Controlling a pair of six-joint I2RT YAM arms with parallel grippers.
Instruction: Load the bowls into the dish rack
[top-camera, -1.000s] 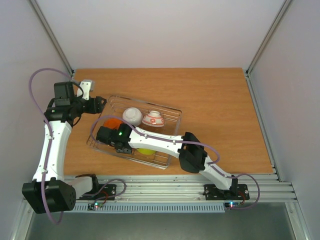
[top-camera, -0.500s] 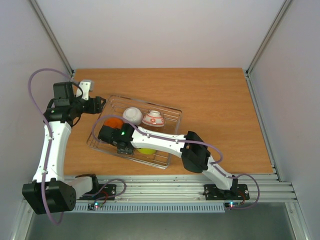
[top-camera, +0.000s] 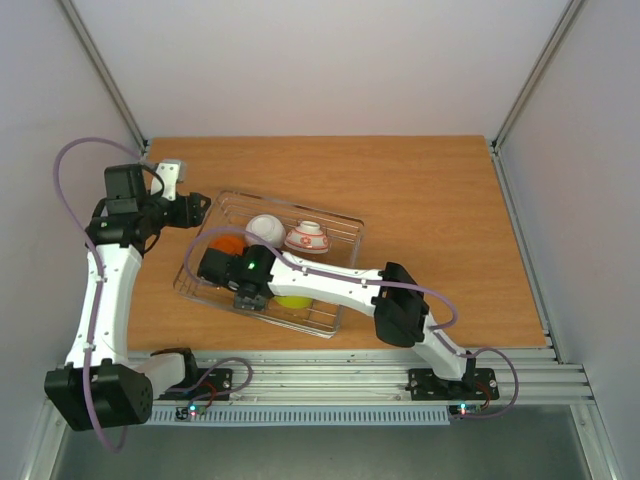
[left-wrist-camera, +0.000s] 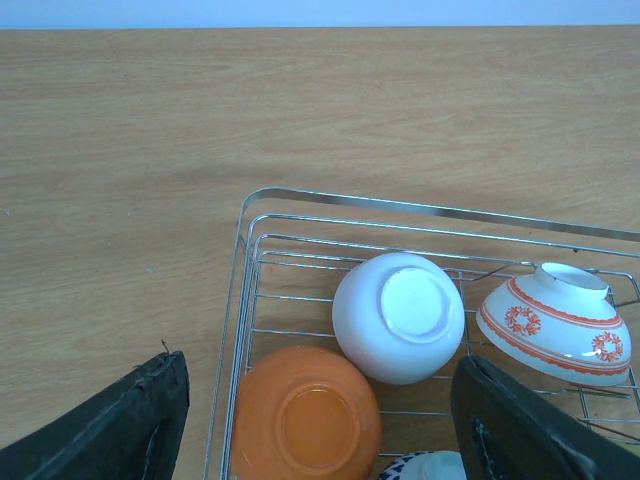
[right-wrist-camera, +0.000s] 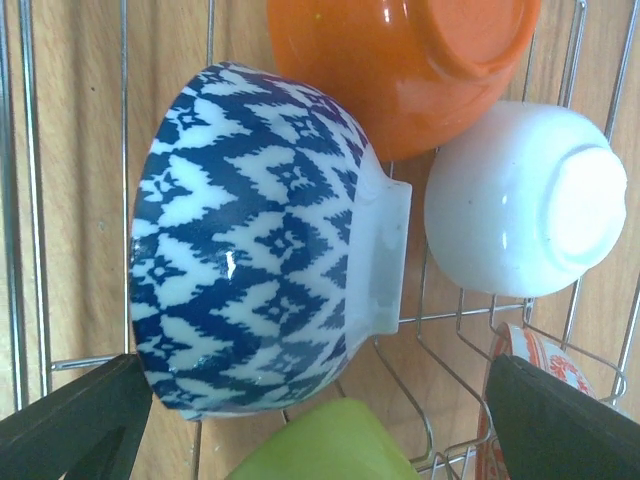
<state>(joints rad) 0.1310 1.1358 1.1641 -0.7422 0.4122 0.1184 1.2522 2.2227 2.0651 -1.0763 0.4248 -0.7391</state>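
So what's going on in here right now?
All five bowls sit in the dish rack: orange, plain white, red-patterned, lime green and blue-and-white. The right gripper hovers over the blue-and-white one, fingers open either side of it, not gripping. The left gripper hangs open and empty by the rack's corner.

- White links and black joints are seen on the left arm and right arm.
- Lilac cables are run along both.
- Black fingers are fitted to the left gripper.
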